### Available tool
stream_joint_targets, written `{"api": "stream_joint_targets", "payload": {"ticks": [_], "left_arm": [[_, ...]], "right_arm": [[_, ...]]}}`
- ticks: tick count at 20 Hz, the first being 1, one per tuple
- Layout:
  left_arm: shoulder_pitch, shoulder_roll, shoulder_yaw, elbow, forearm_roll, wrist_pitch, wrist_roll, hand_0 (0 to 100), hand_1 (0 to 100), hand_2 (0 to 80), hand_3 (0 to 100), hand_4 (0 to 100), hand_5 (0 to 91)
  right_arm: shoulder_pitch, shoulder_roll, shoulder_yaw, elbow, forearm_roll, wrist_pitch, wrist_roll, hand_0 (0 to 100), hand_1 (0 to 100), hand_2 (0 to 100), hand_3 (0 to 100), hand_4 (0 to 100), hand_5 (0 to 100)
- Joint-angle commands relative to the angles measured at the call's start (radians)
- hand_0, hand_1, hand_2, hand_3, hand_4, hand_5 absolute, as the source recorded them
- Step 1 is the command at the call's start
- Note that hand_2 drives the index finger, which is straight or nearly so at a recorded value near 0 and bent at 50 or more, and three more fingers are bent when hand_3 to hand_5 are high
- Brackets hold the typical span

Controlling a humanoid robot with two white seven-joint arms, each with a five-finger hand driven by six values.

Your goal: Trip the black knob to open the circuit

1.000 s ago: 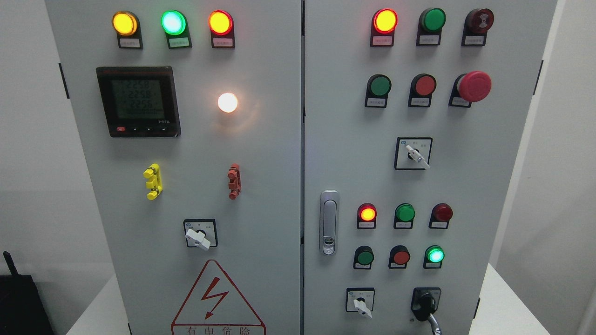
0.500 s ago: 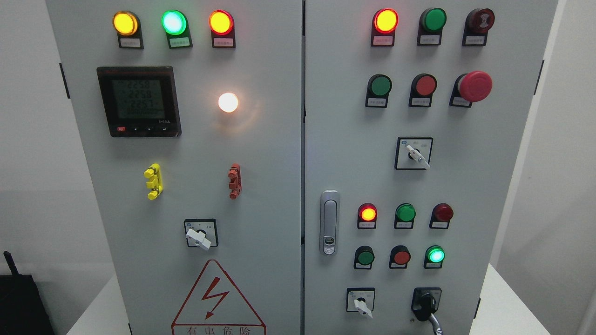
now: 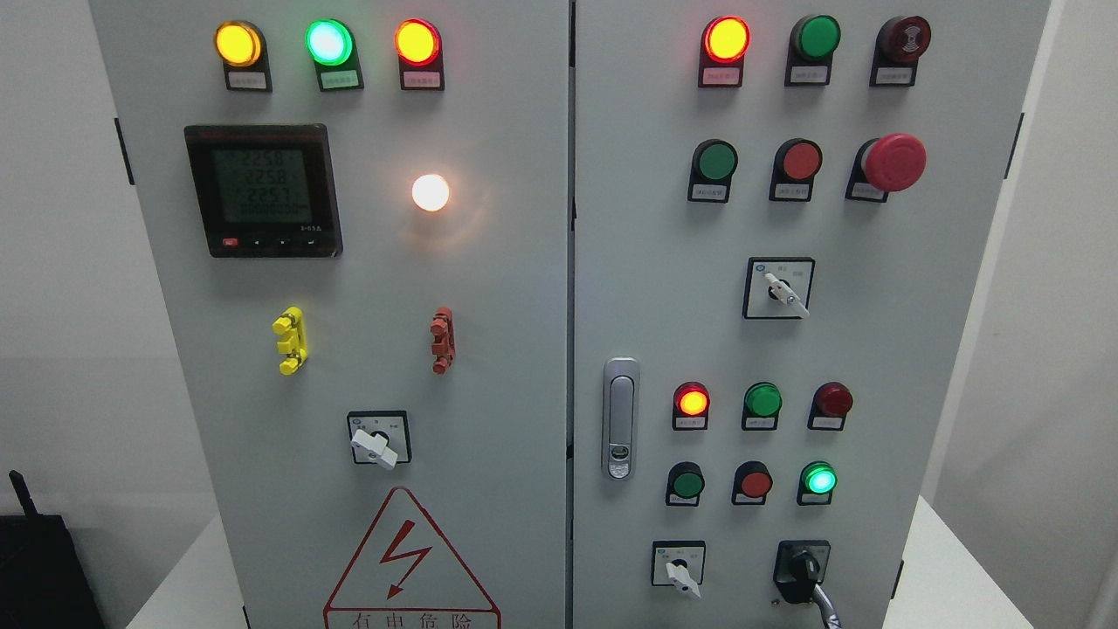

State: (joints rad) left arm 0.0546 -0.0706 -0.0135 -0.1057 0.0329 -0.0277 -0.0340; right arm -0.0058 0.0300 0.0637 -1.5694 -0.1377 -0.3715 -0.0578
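A: From the head view, where do we find the small black rotary knob (image 3: 803, 568)?

B: On its black square plate at the lower right of the grey metal cabinet's right door (image 3: 873, 349), right of the white-handled selector switch (image 3: 679, 570). A grey cable (image 3: 824, 604) hangs just below it.

A: And our hands?

B: Neither shows in this view, so we cannot tell their state.

Grey cabinet (image 3: 524, 349) fills view, two doors. Digital meter (image 3: 262, 190) at 10 o'clock, digits lit. White lamp (image 3: 430, 192) glowing just right of it. Red mushroom button (image 3: 893, 162) at 2 o'clock. Silver door latch (image 3: 620, 418) near centre. Lightning warning triangle (image 3: 410, 559) at 7 o'clock. White desk (image 3: 952, 577) beneath cabinet.
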Motion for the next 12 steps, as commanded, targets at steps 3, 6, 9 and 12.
{"api": "stream_joint_targets", "payload": {"ticks": [3,6,9,12], "left_arm": [[-0.002,-0.002,0.001,0.000,0.002,-0.001,0.000,12,39,0.0,0,0,0.0],[-0.004,-0.002,0.001,0.000,0.002,-0.001,0.000,12,39,0.0,0,0,0.0],[-0.004,-0.002,0.001,0.000,0.002,0.000,0.000,12,39,0.0,0,0,0.0],[-0.004,-0.002,0.001,0.000,0.002,-0.001,0.000,12,39,0.0,0,0,0.0]], "right_arm": [[-0.016,-0.004,-0.004,-0.027,-0.003,-0.018,0.013,100,90,0,100,90,82],[-0.016,-0.007,-0.008,-0.027,-0.003,-0.018,0.013,100,90,0,100,90,82],[-0.016,-0.008,-0.010,-0.027,-0.011,-0.018,0.012,100,90,0,100,90,82],[-0.016,-0.009,-0.010,-0.027,-0.016,-0.018,0.012,100,90,0,100,90,82]]}}
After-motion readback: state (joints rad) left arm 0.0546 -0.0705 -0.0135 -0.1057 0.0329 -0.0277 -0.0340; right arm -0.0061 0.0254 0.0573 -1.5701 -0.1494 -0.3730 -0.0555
